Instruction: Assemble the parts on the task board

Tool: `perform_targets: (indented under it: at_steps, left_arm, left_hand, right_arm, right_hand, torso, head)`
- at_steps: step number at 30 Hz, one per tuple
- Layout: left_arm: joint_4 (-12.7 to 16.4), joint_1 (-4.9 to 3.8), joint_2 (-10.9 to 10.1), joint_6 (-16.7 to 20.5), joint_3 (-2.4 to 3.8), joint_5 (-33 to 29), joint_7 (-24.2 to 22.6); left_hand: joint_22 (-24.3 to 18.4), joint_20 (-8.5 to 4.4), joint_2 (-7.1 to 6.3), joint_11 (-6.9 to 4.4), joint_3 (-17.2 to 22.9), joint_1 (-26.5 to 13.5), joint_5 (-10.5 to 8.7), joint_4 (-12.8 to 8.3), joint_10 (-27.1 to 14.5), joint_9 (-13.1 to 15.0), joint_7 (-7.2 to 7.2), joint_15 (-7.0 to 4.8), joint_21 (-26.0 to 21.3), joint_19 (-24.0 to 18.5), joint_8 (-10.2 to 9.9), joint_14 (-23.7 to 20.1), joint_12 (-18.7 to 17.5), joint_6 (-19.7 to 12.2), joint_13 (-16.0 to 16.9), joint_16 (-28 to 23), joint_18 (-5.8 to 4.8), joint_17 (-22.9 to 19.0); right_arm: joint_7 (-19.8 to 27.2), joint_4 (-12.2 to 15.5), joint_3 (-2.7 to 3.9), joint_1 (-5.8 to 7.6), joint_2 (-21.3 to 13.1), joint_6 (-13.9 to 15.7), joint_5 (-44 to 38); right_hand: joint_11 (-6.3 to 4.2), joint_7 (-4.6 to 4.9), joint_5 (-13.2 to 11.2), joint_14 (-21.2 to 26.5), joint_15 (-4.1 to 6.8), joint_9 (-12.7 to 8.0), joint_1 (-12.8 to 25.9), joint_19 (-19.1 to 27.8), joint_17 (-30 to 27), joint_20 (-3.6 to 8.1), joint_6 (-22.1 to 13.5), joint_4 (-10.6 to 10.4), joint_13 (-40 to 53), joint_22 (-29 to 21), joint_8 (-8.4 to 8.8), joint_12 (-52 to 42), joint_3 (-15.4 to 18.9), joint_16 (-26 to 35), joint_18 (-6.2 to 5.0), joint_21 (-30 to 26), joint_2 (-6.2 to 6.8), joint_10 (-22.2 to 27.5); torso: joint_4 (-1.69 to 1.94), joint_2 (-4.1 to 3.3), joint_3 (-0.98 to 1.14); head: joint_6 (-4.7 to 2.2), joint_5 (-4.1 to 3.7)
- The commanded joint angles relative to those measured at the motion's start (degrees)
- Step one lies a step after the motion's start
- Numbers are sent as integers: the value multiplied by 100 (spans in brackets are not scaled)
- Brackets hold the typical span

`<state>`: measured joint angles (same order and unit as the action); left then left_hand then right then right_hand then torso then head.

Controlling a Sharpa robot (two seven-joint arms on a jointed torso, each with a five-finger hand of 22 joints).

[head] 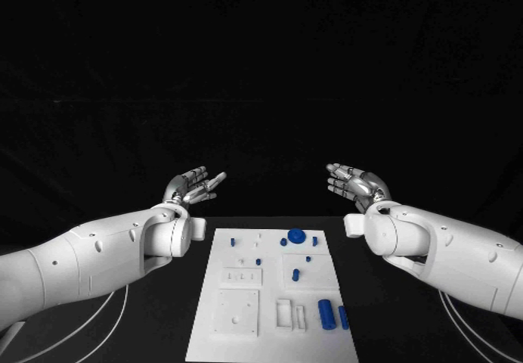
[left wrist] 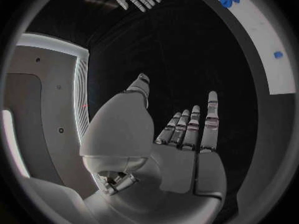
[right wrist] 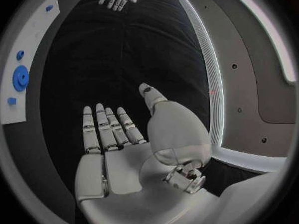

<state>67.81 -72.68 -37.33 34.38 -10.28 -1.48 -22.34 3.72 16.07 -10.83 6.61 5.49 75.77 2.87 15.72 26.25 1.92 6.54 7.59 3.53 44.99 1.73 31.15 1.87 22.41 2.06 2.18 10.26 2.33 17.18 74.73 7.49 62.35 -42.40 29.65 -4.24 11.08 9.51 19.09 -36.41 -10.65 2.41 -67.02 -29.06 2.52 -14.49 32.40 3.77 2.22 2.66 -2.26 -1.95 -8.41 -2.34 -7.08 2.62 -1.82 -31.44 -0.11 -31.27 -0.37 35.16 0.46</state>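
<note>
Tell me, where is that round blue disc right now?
In the head view the blue disc lies at the far end of the task board, right of its middle, among smaller blue parts, with both open hands held beyond it.

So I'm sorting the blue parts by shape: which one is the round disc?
The blue disc at the far end of the task board. It is wide, flat and round; the other blue parts are small pegs or long cylinders.

You see a matt white task board (head: 242,333), smooth blue plastic-looking parts (head: 325,314), and a matt black tabletop (head: 131,333).
</note>
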Motion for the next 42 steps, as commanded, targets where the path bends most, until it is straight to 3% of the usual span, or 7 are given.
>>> perform_targets:
  at_steps: [1,7,13,14,24,36,42]
  left_arm:
    - [-268,-143,99,-760,-85,-95,444]
    - [-564,-310,199,-965,-217,-118,576]
    - [-568,-312,201,-967,-219,-118,578]
    - [-231,-387,-47,-1122,-214,-110,367]
    - [388,-580,-388,-1034,-208,117,272]
    - [1154,-779,-756,-1193,-180,284,344]
    - [1465,-820,-863,-1268,-161,298,379]
  left_hand:
    - [18,36,-20,19,28,258,32,76,119,15,26,16,30,164,32,134,30,112,11,29,124,16]
    - [20,33,92,107,74,263,28,25,396,24,119,41,35,172,44,276,44,261,23,38,123,23]
    - [62,-354,659,248,50,96,135,-965,1218,64,235,232,201,690,77,2168,77,1251,58,164,-146,103]
    - [70,-458,763,261,5,83,161,-1129,1505,69,248,224,247,795,80,2341,74,1414,76,176,-239,95]
    - [267,-1118,1158,76,-205,232,212,-1741,3756,153,238,-213,830,1639,167,3751,159,3086,125,715,-581,151]
    - [850,-1503,1202,-47,-272,182,212,-1906,3966,162,197,-531,1792,1924,178,4364,157,3260,125,1644,-674,228]
    - [1262,-1491,1233,-40,-320,117,211,-1971,3937,160,205,-536,2349,1555,177,4234,160,3206,125,2069,-644,182]
  right_arm:
    - [-903,-279,102,38,50,-1352,-546]
    - [-1408,-712,308,100,118,-2036,-789]
    - [-1566,-848,372,119,139,-2251,-865]
    - [-1026,-1102,364,110,336,-1739,-4999]
    - [-1283,-817,365,113,384,-1761,-7180]
    - [-1798,-485,367,122,443,-1966,-8902]
    - [-1969,-505,367,120,573,-1928,-9501]
  right_hand:
    - [13,4,97,-683,-40,42,-552,-704,33,95,878,503,37,47,-54,-64,-92,-49,-78,92,89,-702]
    - [-135,-61,352,-2349,133,114,-587,-2121,102,418,2406,899,106,131,-137,-130,-354,-125,49,313,224,-2539]
    - [-415,-206,470,-3345,538,140,-407,-2953,162,795,3074,1223,117,150,-151,-143,-1003,-175,58,559,372,-3347]
    - [-448,-218,460,-3502,596,139,-396,-3091,174,862,3140,1244,115,156,-147,-136,-1070,-170,66,608,400,-3445]
    - [-613,-289,295,-5021,1087,128,-571,-4482,544,1409,3198,1238,113,488,-138,-137,-845,-623,-51,1412,614,-3584]
    - [-621,-323,341,-4863,1165,125,-485,-4996,2611,1528,3244,1244,113,1662,-125,-135,-760,-3682,-384,2980,731,-3445]
    - [-635,-342,288,-4688,1151,127,-373,-5174,2926,1682,3257,1232,112,2190,-125,-125,-1077,-4362,-94,3415,801,-3475]
  torso:
    - [0,0,-1]
    - [0,0,-1]
    - [0,0,-1]
    - [15,-62,-3]
    - [62,-296,4]
    - [231,-613,9]
    - [311,-733,-2]
  head:
    - [0,-1]
    - [0,-1]
    - [0,-1]
    - [121,99]
    - [38,4]
    - [-39,-96]
    - [-78,-158]
